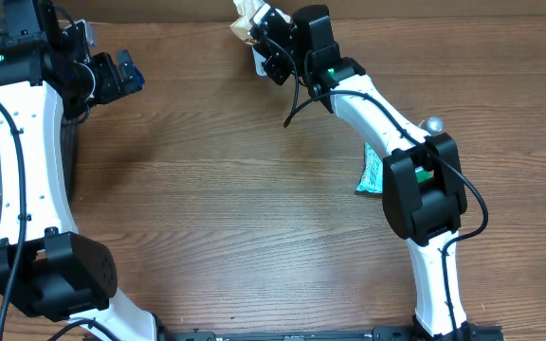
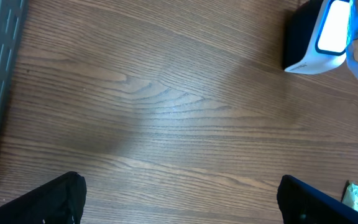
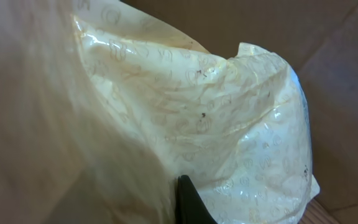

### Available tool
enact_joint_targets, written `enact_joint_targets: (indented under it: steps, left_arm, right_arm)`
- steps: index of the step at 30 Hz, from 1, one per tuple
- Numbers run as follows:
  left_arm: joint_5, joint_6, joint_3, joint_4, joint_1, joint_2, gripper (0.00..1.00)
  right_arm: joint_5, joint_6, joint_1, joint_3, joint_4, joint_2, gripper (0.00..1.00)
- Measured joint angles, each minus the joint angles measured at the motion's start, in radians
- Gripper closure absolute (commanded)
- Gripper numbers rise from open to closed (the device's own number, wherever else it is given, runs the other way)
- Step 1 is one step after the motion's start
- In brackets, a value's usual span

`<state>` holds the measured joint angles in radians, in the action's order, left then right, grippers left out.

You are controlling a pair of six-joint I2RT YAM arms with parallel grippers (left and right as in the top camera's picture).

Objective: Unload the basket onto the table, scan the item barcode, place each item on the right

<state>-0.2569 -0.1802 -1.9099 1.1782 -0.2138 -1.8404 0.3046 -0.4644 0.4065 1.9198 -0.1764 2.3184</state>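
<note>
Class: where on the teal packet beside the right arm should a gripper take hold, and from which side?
Probably the teal packet across its narrow width, from above on the left-arm side: it lies flat on the table, and the right arm overhangs its other edge.

The crinkly yellow plastic bag [image 1: 246, 26] is at the far edge of the wooden table [image 1: 226, 189], beside the white box scanner [image 2: 319, 34]. A teal packet [image 1: 372, 175] lies further right.

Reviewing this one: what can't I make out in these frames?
- Barcode on the yellow packet: none shows in the right wrist view; overhead, the right gripper hides most of it.
- Teal packet: overhead, partly under the right arm.
- Scanner: left wrist view, cut off by the top edge.
</note>
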Motion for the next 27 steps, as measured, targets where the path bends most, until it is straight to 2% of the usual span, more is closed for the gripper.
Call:
enact_joint_targets:
  steps: [11, 16, 23, 27]
  left_arm:
    - [0.0, 0.0, 0.0, 0.0, 0.0, 0.0, 0.01]
    - [0.0, 0.0, 0.0, 0.0, 0.0, 0.0, 0.0]
    - [0.0, 0.0, 0.0, 0.0, 0.0, 0.0, 0.01]
    - [0.0, 0.0, 0.0, 0.0, 0.0, 0.0, 0.0]
  right_arm:
    - [0.021, 0.041, 0.0, 0.0, 0.002, -0.008, 0.96]
    - [0.032, 0.171, -0.01, 0.0, -0.024, -0.092, 0.96]
    - [0.229, 0.408, -0.087, 0.008, -0.243, -0.32, 0.96]
    - [0.372, 0.495, -0.14, 0.032, -0.491, -0.371, 0.96]
